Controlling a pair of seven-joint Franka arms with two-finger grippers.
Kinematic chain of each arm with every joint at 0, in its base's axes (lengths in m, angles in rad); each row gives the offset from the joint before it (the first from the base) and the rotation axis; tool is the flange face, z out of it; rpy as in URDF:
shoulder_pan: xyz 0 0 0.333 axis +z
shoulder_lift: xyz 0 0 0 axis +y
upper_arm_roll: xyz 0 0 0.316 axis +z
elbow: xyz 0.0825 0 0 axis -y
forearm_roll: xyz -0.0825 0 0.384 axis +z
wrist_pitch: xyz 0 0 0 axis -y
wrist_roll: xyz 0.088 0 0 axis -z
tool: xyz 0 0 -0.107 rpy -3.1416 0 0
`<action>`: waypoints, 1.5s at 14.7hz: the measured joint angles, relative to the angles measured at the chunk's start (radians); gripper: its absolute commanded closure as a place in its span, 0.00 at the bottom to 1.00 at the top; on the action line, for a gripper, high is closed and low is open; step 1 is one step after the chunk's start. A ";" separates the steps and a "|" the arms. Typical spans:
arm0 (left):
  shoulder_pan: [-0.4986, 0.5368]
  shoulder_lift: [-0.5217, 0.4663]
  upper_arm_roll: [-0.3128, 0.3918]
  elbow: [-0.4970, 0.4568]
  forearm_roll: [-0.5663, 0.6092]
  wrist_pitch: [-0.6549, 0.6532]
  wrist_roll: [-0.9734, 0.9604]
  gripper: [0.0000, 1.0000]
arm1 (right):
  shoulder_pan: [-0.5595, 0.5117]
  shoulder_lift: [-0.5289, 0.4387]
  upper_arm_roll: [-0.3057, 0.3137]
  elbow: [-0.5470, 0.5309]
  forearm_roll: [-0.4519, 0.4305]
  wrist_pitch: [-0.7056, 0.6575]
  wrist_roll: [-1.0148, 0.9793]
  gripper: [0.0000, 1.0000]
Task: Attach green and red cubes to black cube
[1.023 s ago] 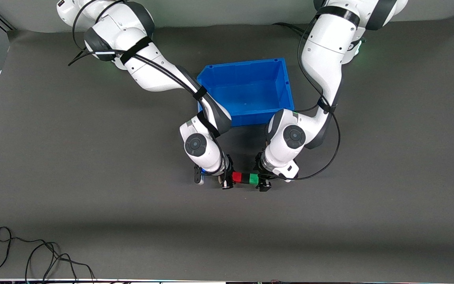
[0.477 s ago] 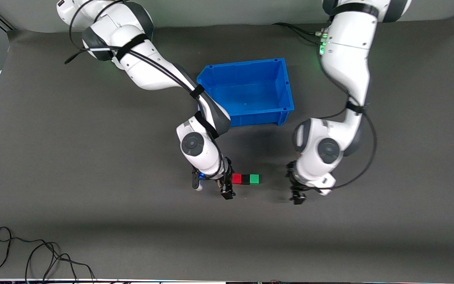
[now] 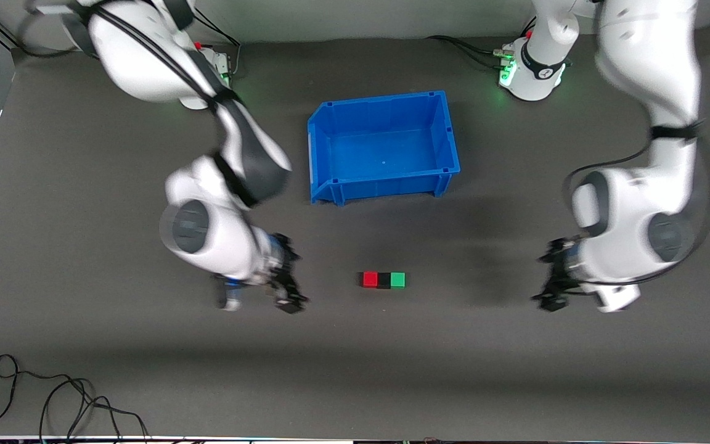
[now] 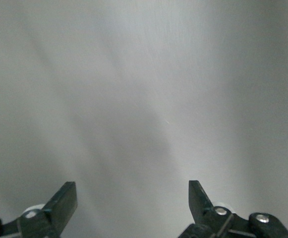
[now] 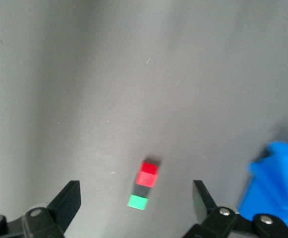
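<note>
Hovering with both jaws wide and empty, my right gripper somewhat nearer than my left gripper, I saw the red cube, black cube and green cube joined mid-surface, row running between us.

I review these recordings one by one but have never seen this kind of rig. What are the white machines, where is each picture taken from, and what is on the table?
Two white robot arms share a dark table. The front view looks down from across it; each wrist view comes from a camera by that arm's fingers. The red cube, black cube and green cube sit joined in a row, black in the middle, nearer the camera than the blue bin. The left gripper and right gripper are open, hold nothing, and flank the row, well clear of it.
</note>
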 measured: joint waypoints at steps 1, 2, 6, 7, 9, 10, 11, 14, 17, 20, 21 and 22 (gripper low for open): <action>0.025 -0.046 0.005 -0.002 0.018 -0.051 0.090 0.00 | -0.026 -0.046 0.000 -0.009 0.003 -0.052 -0.043 0.01; 0.049 -0.091 0.008 -0.002 0.033 -0.101 0.179 0.00 | -0.051 -0.090 0.000 -0.025 0.008 -0.088 -0.087 0.01; 0.121 -0.245 0.011 0.008 0.082 -0.303 0.529 0.00 | -0.166 -0.259 -0.002 -0.132 0.019 -0.231 -0.373 0.00; 0.128 -0.269 0.010 0.022 0.092 -0.347 0.602 0.00 | -0.203 -0.299 -0.003 -0.162 0.020 -0.265 -0.463 0.00; 0.128 -0.291 0.005 0.058 0.146 -0.398 0.747 0.00 | -0.281 -0.371 -0.007 -0.212 0.020 -0.325 -0.664 0.00; 0.127 -0.294 0.000 0.074 0.163 -0.410 0.822 0.00 | -0.311 -0.399 -0.020 -0.230 0.020 -0.358 -0.778 0.00; 0.126 -0.298 -0.005 0.086 0.168 -0.423 0.883 0.00 | -0.329 -0.422 -0.047 -0.241 0.020 -0.386 -0.896 0.00; 0.117 -0.317 -0.023 0.118 0.176 -0.444 0.961 0.00 | -0.334 -0.469 -0.160 -0.258 0.002 -0.423 -1.217 0.00; 0.087 -0.352 -0.050 0.127 0.221 -0.445 0.967 0.00 | -0.334 -0.508 -0.211 -0.270 -0.088 -0.434 -1.512 0.00; 0.078 -0.378 -0.067 0.128 0.240 -0.445 0.967 0.00 | -0.334 -0.523 -0.227 -0.276 -0.127 -0.418 -1.598 0.01; 0.079 -0.381 -0.067 0.128 0.242 -0.445 0.968 0.00 | -0.334 -0.524 -0.227 -0.286 -0.146 -0.406 -1.603 0.00; 0.079 -0.380 -0.066 0.128 0.242 -0.444 0.969 0.00 | -0.331 -0.527 -0.227 -0.307 -0.160 -0.383 -1.607 0.00</action>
